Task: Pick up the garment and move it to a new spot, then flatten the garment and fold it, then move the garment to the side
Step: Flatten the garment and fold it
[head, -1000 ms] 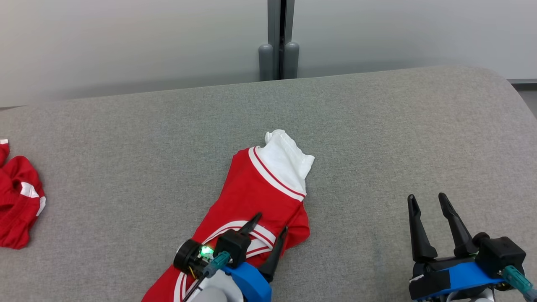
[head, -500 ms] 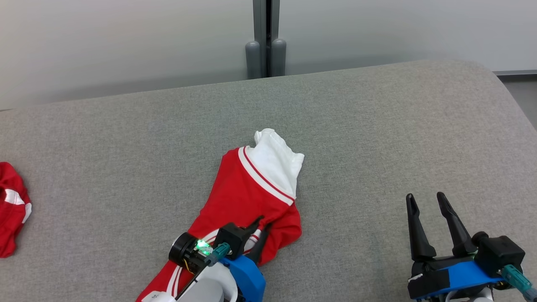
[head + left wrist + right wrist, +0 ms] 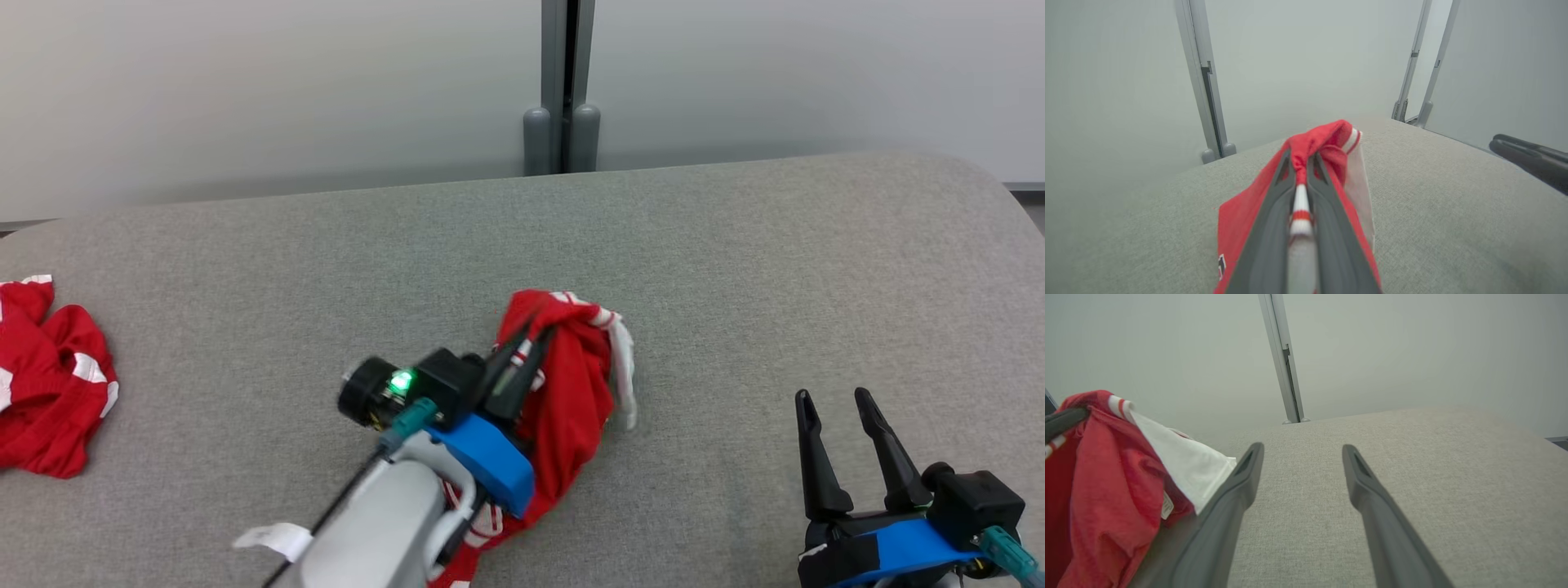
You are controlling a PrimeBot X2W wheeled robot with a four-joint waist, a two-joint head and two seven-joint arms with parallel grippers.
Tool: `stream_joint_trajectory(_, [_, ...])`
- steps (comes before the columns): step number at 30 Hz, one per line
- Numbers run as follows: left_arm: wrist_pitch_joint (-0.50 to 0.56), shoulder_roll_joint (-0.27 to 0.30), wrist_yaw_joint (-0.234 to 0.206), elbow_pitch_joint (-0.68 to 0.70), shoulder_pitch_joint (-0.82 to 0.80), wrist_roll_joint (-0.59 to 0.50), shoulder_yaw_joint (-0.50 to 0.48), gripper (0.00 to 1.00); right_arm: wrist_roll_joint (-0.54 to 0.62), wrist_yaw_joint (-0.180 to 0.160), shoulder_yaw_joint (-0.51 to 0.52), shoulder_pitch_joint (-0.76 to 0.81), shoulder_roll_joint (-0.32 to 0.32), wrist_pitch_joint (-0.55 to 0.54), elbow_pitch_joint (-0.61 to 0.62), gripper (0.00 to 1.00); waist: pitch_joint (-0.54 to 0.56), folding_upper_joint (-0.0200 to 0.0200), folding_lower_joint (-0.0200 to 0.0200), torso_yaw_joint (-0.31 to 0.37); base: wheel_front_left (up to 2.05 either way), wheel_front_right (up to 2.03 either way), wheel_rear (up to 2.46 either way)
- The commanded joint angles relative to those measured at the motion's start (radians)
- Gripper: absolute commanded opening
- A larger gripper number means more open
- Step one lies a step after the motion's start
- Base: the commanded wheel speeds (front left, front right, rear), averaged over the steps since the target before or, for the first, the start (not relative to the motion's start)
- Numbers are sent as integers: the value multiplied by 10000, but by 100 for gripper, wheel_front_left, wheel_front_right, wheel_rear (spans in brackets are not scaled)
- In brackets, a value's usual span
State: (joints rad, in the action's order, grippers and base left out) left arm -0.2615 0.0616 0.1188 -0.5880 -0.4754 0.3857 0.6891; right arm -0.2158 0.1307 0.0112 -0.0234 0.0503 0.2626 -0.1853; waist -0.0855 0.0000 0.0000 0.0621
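Head view shows your left hand clamped on the red garment at frame centre, right hand apart at lower right: lift until its trailing end clears the tabletop.

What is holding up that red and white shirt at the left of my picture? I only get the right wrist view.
Observer: The left claw is. It is shut on the garment, with a white-and-red striped band pinched between its fingers.
Operator: Are there any more clothes around?
Observer: Yes. A second red garment lies crumpled at the far left of the grey surface, apart from the one being held.
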Motion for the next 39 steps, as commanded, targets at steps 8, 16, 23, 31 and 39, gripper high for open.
stream_joint_trajectory(8, [15,1478,-425,780,-626,348,-1300,0,24,1,-63,-124,3,33,-63,100,-195,0,0,22,0,0,0])
stream_joint_trajectory(16, [30,2809,-568,17,-1024,941,-2514,0,145,1,109,-368,4,34,-138,100,-782,0,0,449,0,0,0])
stream_joint_trajectory(23, [44,3402,-712,-1183,-1234,1005,-2873,50,108,1,103,-598,1,33,-246,100,-1186,0,0,742,0,0,0])
stream_joint_trajectory(31, [-41,3306,-906,-918,-974,871,-3448,100,28,1,208,-544,3,33,-353,100,-1045,0,0,612,0,0,0])
stream_joint_trajectory(39, [-40,3171,-1126,792,386,381,-4183,100,11,1,173,-311,3,33,-405,100,-478,0,0,143,0,0,0])
